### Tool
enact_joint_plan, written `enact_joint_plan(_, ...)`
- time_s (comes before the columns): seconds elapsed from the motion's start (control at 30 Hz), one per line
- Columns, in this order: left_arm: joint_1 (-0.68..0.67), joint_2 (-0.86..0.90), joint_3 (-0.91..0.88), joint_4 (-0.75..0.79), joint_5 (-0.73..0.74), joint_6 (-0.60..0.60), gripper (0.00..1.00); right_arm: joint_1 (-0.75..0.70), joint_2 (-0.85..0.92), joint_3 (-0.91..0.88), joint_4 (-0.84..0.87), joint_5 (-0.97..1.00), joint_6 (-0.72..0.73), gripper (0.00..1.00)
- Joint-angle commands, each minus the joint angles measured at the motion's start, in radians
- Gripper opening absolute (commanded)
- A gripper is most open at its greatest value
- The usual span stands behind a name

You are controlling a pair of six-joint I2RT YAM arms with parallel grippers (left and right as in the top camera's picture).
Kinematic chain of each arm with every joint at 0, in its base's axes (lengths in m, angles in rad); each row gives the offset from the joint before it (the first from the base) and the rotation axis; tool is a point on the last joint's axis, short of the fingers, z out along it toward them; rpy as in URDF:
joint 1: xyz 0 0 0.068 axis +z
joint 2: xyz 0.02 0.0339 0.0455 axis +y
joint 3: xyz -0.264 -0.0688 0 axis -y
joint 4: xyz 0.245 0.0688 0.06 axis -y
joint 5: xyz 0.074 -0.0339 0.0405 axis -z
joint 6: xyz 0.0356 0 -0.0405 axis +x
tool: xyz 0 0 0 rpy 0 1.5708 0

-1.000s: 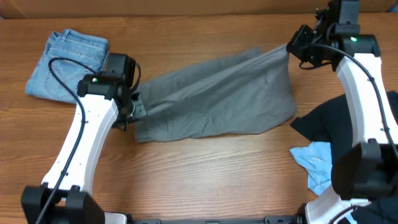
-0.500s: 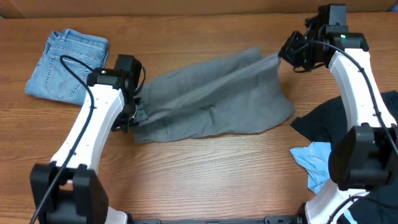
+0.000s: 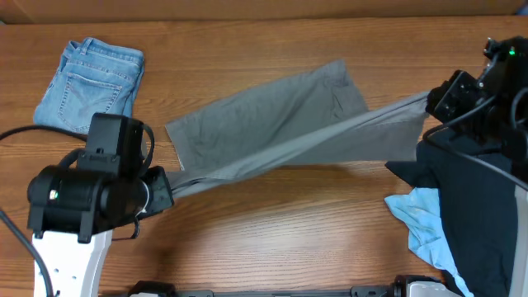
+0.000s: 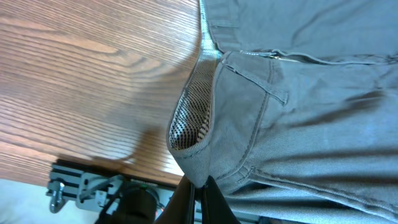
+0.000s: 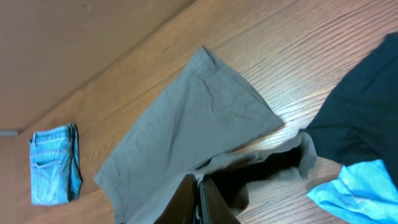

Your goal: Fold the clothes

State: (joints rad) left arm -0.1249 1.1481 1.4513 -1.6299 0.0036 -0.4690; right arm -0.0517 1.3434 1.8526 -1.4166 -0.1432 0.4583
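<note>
The grey shorts (image 3: 280,124) are stretched across the table middle, partly lifted; their near edge runs taut between both grippers. My left gripper (image 3: 161,188) is shut on the shorts' left edge near the waistband; the left wrist view shows the fingers (image 4: 200,190) pinching grey fabric (image 4: 298,93) beside a mesh pocket lining (image 4: 193,118). My right gripper (image 3: 436,101) is shut on the right edge, held above the table; the right wrist view shows its fingers (image 5: 198,186) clamped on the fabric (image 5: 186,118).
Folded light-blue jeans (image 3: 91,82) lie at the far left, also seen in the right wrist view (image 5: 53,165). A dark navy shirt (image 3: 470,198) and a light-blue cloth (image 3: 421,214) lie at the right, under my right arm.
Both grippers have pulled toward the table's front and risen, still holding the shorts. The shorts' near layer now stretches into a long taut band.
</note>
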Motion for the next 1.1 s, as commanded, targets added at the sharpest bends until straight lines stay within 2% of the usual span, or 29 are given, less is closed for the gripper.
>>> enact_joint_plan(0.0,0.018,-0.018,0.004,-0.021,-0.073,0.009,0.04,-0.042,0.018,0.017,0.027,0.166,0.033,0.04)
enact_joint_plan(0.23,0.018,0.042,-0.053,0.102,-0.074,0.021,0.04,-0.042,0.200,0.017,0.112,0.153,0.032,0.04)
enact_joint_plan(0.4,0.019,0.163,-0.155,0.256,-0.085,0.020,0.04,-0.042,0.386,0.017,0.270,0.033,0.005,0.04)
enact_joint_plan(0.57,0.020,0.334,-0.192,0.368,-0.210,0.011,0.04,-0.042,0.545,0.017,0.433,-0.008,0.006,0.04)
enact_joint_plan(0.8,0.021,0.502,-0.191,0.516,-0.345,-0.016,0.06,-0.042,0.678,0.017,0.591,-0.100,0.006,0.04)
enact_joint_plan(0.83,0.021,0.523,-0.191,0.529,-0.364,-0.033,0.15,-0.042,0.691,0.017,0.613,-0.117,0.005,0.12)
enact_joint_plan(0.87,0.021,0.535,-0.191,0.536,-0.376,-0.050,0.28,-0.042,0.698,0.017,0.627,-0.121,0.005,0.34)
enact_joint_plan(0.9,0.021,0.547,-0.191,0.544,-0.380,-0.061,0.36,-0.042,0.700,0.017,0.630,-0.120,0.005,0.61)
enact_joint_plan(0.93,0.021,0.550,-0.191,0.549,-0.380,-0.061,0.43,-0.042,0.700,0.017,0.630,-0.121,0.005,0.71)
enact_joint_plan(0.97,0.021,0.552,-0.191,0.549,-0.377,-0.060,0.62,-0.044,0.700,0.017,0.628,-0.121,-0.004,0.75)
enact_joint_plan(1.07,0.021,0.549,-0.185,0.509,-0.370,-0.061,0.75,-0.058,0.697,0.019,0.587,-0.121,-0.075,0.78)
